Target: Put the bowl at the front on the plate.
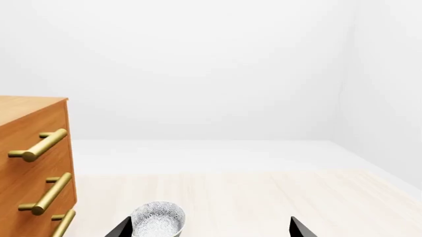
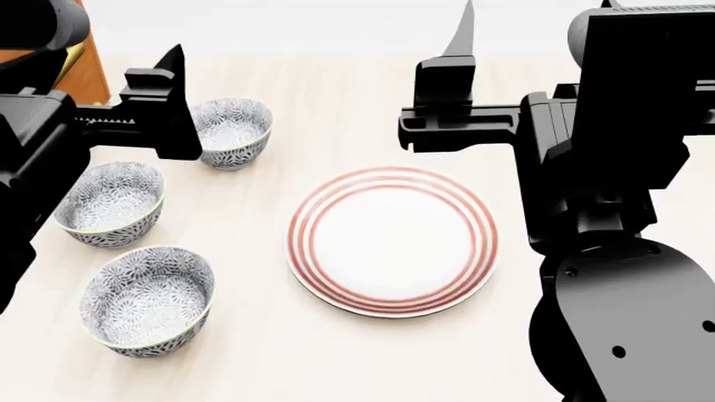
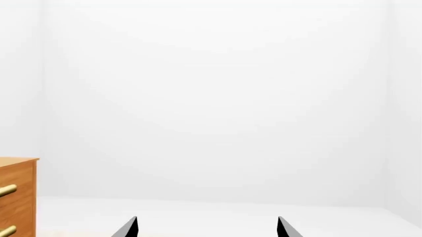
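Observation:
Three flower-patterned bowls stand in a row at the left of the head view. The bowl at the front [image 2: 147, 299] is the one nearest me. A second bowl [image 2: 110, 201] is behind it, and the far bowl [image 2: 231, 130] also shows in the left wrist view [image 1: 157, 219]. To their right lies the white plate [image 2: 391, 240] with red rings, with nothing on it. My left gripper [image 1: 211, 229] is open and holds nothing, hovering by the far bowl, well behind the front bowl. Beyond the plate my right gripper [image 3: 206, 228] hangs raised, open and holding nothing.
A wooden dresser [image 1: 33, 163] with brass handles stands at the far left, close to the far bowl. The light wooden tabletop [image 2: 335, 352] runs on to a white wall behind. My right arm's black bulk [image 2: 614, 251] fills the right side of the head view.

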